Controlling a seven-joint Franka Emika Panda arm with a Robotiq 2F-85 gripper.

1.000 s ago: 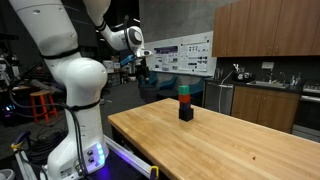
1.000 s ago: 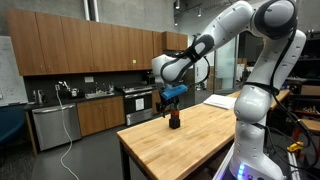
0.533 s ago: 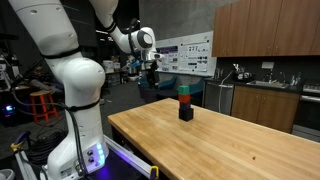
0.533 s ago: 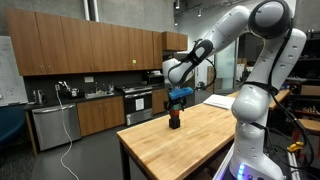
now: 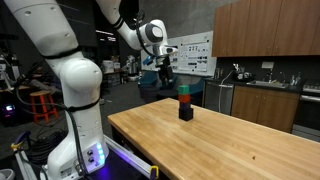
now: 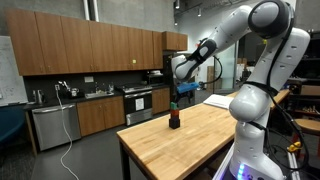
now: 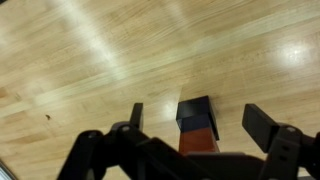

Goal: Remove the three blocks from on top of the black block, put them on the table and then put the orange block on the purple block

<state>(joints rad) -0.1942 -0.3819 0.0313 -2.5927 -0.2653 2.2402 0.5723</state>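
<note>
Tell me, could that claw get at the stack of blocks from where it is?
Probably yes: the open gripper hangs above the stack, and the wrist view shows nothing between them.

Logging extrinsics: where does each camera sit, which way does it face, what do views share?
Exterior view: beside the robot's body, at picture left; looks along the table to the block stack and cabinets; shows arm, gripper.
Exterior view: also near the body, at picture right; faces the table's corner and kitchen cabinets; shows arm, gripper.
Wrist view: on the wrist, looking down at the tabletop; open fingers flank the stack.
Shared: all three show stack and table; both exterior views show the gripper higher than the stack.
</note>
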